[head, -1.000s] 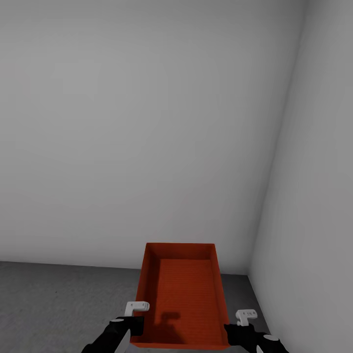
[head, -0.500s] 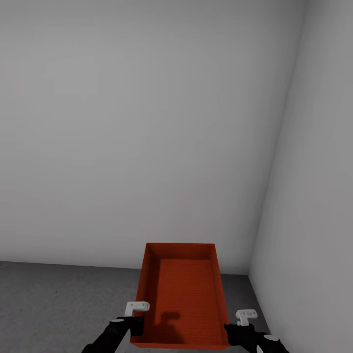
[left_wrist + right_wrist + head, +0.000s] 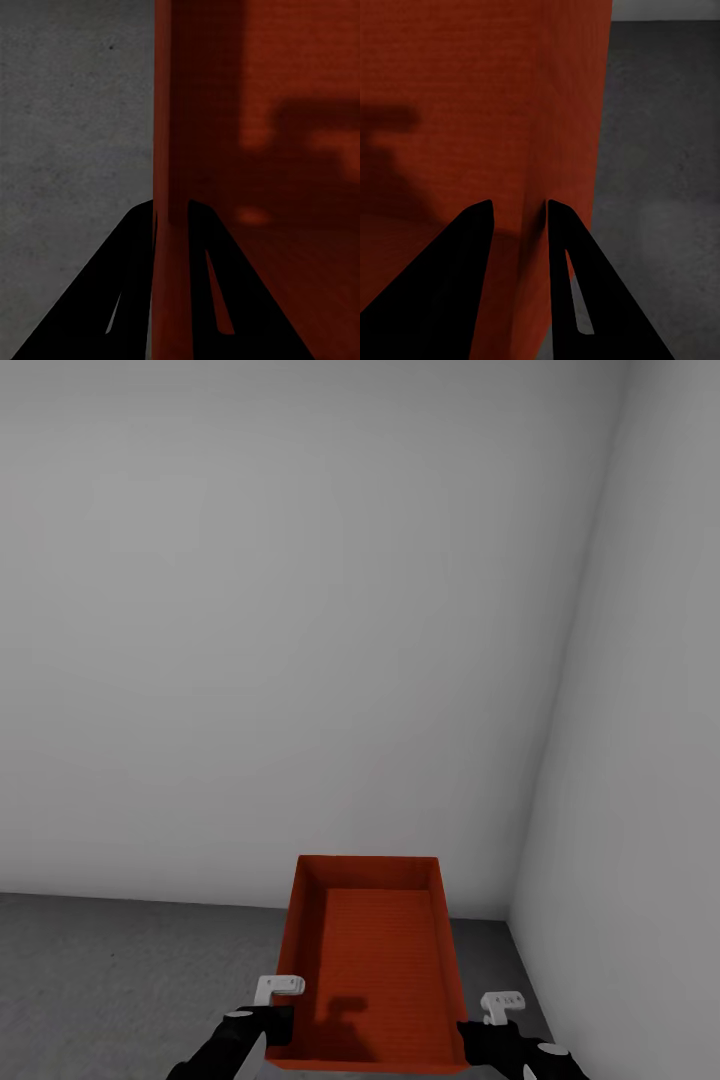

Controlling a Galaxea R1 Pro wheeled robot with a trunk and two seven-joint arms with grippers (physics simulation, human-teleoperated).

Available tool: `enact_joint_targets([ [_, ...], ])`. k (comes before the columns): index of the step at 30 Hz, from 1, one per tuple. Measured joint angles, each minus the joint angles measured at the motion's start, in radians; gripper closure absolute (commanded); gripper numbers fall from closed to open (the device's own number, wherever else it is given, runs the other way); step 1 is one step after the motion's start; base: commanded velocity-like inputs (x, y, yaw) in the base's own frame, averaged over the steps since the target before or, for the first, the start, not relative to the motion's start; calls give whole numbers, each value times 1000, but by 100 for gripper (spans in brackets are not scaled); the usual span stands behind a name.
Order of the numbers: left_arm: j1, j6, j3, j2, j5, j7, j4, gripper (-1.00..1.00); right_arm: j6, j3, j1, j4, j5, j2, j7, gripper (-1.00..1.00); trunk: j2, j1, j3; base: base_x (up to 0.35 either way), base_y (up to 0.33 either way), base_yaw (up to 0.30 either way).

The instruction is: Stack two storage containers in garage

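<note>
An orange-red storage container without a lid is held out in front of me, above the dark grey concrete floor of the garage. My left gripper is shut on its left wall, one black finger on each side. On the opposite side, my right gripper is shut on the right wall in the same way. The container is empty inside, with shadows of the grippers on its bottom.
Plain pale grey walls meet in a corner just ahead and to the right of the container. Open concrete floor stretches to the left.
</note>
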Motion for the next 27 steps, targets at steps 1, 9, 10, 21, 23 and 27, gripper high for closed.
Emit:
enact_joint_targets([
  [1, 0, 0, 0, 0, 0, 0, 0, 100, 0, 0, 0, 0, 0, 0, 0, 100, -7, 4, -3, 0, 0, 0],
  [9, 0, 0, 0, 0, 0, 0, 1, 100, 0, 0, 0, 0, 0, 0, 0, 100, -63, 35, -37, 0, 0, 0],
  [10, 0, 0, 0, 0, 0, 0, 0, 100, 0, 0, 0, 0, 0, 0, 0, 100, -70, 38, -42, 0, 0, 0],
  [21, 0, 0, 0, 0, 0, 0, 0, 100, 0, 0, 0, 0, 0, 0, 0, 100, -147, 81, -94, 0, 0, 0],
  [23, 0, 0, 0, 0, 0, 0, 1, 100, 0, 0, 0, 0, 0, 0, 0, 100, -161, 88, -104, 0, 0, 0],
  [27, 0, 0, 0, 0, 0, 0, 1, 100, 0, 0, 0, 0, 1, 0, 0, 100, -189, 104, -123, 0, 0, 0],
])
